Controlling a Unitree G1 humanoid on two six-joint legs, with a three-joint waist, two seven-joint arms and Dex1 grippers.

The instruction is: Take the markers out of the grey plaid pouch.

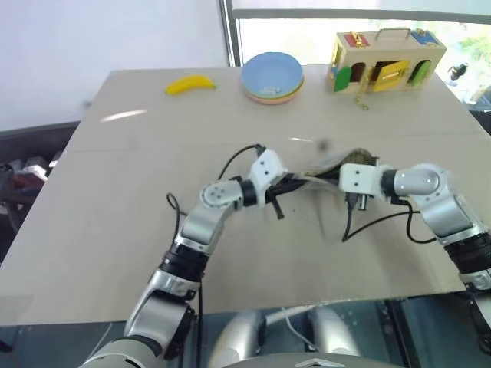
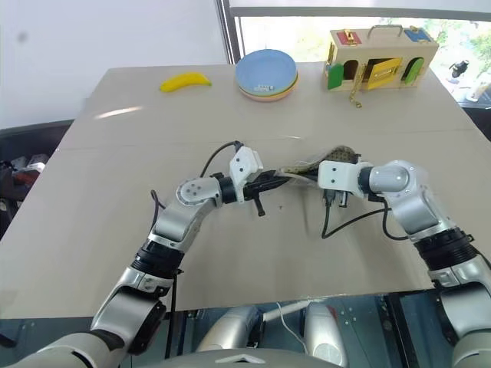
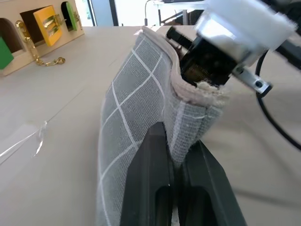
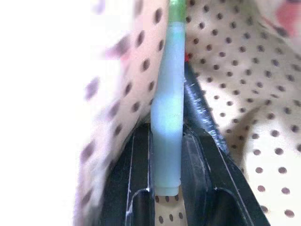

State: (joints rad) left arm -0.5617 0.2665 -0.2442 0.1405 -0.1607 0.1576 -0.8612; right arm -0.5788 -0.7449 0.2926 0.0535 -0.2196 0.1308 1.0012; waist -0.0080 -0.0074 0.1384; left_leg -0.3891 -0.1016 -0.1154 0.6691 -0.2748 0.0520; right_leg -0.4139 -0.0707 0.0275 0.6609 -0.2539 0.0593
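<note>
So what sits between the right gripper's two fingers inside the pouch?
A pale marker, clamped between the right gripper's fingers within the grey plaid pouch's dotted lining, per the right wrist view.

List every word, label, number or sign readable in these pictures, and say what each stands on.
None can be read.
A small label on the stack of plates: too small to read.
The wooden lock box: coloured doors and latches, no lettering seen.
The grey plaid pouch: grid lines only.
Its dotted lining and the marker pinched in the right gripper: no print seen.
</note>
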